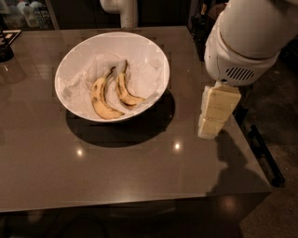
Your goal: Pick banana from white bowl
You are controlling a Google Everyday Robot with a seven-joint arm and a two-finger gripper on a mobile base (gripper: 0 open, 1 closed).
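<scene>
The white bowl (151, 53) stands on the dark table, left of centre, lined with crumpled white paper. Two bananas lie in it. The banana (125, 91) is the slimmer right one, with dark streaks and a long dark stem pointing to the back. A broader, paler banana (99, 99) lies to its left, close beside it. My gripper (210, 132) hangs cream-coloured below the big white arm housing (247, 42), over the table's right part. It is to the right of the bowl and apart from it, and holds nothing.
The table's right edge (242, 135) runs just past the gripper, the front edge (139, 200) below. A white cylinder (125, 11) stands behind the bowl. Dark items (7, 44) sit at the far left corner. A black bar (265, 153) lies on the floor at right.
</scene>
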